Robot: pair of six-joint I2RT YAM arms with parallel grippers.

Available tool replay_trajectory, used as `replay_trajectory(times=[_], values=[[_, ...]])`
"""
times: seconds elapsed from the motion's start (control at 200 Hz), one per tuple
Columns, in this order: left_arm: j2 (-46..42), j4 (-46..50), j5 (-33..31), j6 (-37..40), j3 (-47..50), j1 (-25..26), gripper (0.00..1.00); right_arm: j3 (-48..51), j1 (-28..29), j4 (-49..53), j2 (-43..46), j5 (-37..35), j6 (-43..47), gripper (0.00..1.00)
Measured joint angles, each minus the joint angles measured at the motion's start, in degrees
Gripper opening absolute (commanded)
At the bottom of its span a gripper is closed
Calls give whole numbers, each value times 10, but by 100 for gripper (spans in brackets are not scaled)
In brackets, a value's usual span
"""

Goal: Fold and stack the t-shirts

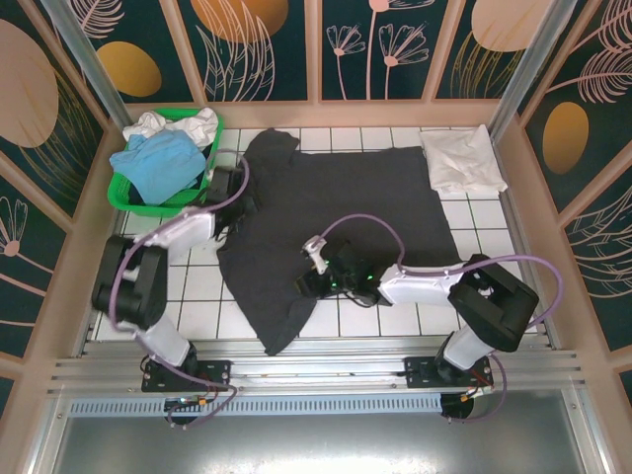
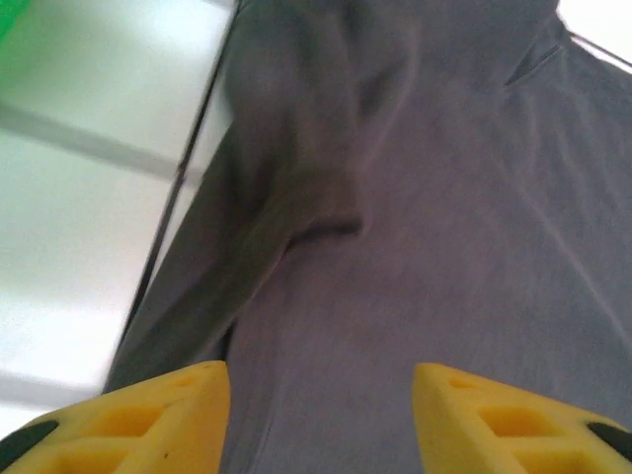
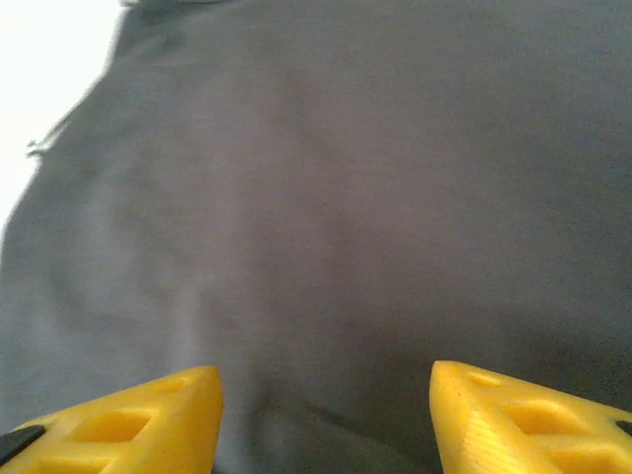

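Note:
A large charcoal-black t-shirt (image 1: 346,207) lies spread across the white tiled table (image 1: 197,286), with a sleeve bunched at its left side. My left gripper (image 1: 240,194) hovers over that left edge, its yellow fingers (image 2: 148,420) apart above the creased dark cloth (image 2: 415,227); it is open and holds nothing. My right gripper (image 1: 314,271) sits low over the shirt's near part, and between its open fingers (image 3: 523,420) I see a crease in the dark cloth (image 3: 346,197). A light blue t-shirt (image 1: 163,163) and white ones (image 1: 183,124) fill the basket. Another white t-shirt (image 1: 462,158) lies folded at the back right.
The green plastic basket (image 1: 123,193) stands at the back left, close to my left arm. Wooden walls close the table on three sides. Bare tiles show along the near edge (image 1: 415,318) and right of the dark shirt.

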State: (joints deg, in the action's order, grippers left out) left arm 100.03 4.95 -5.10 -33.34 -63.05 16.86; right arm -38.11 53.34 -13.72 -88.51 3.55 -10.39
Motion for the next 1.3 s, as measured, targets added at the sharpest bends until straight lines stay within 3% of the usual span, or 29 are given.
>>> replay_trajectory(times=[0.11,0.215,0.3,0.405,0.576,0.701,0.846,0.916,0.996,1.301], values=[[126,40,-48,45,-128,0,62,61,-61,-21,45,-12,-26,58],[208,81,-92,74,-202,0,55,89,-89,-31,80,-18,-41,59],[238,106,-115,89,-216,0,28,91,-103,-35,90,-21,-49,59],[239,126,-142,97,-234,2,5,94,-122,-37,93,-22,-52,59],[238,158,-171,108,-235,-2,7,100,-144,-32,85,-24,-54,59],[227,168,-181,109,-232,-9,0,100,-157,-22,73,-26,-67,59],[182,161,-174,108,-194,-37,8,103,-168,-18,71,-27,-68,59],[165,158,-172,109,-178,-52,37,104,-173,-13,71,-27,-70,59],[156,159,-170,103,-170,-64,53,105,-181,-5,71,-27,-75,59],[148,165,-160,106,-179,-71,54,104,-185,39,96,-39,-85,61]])
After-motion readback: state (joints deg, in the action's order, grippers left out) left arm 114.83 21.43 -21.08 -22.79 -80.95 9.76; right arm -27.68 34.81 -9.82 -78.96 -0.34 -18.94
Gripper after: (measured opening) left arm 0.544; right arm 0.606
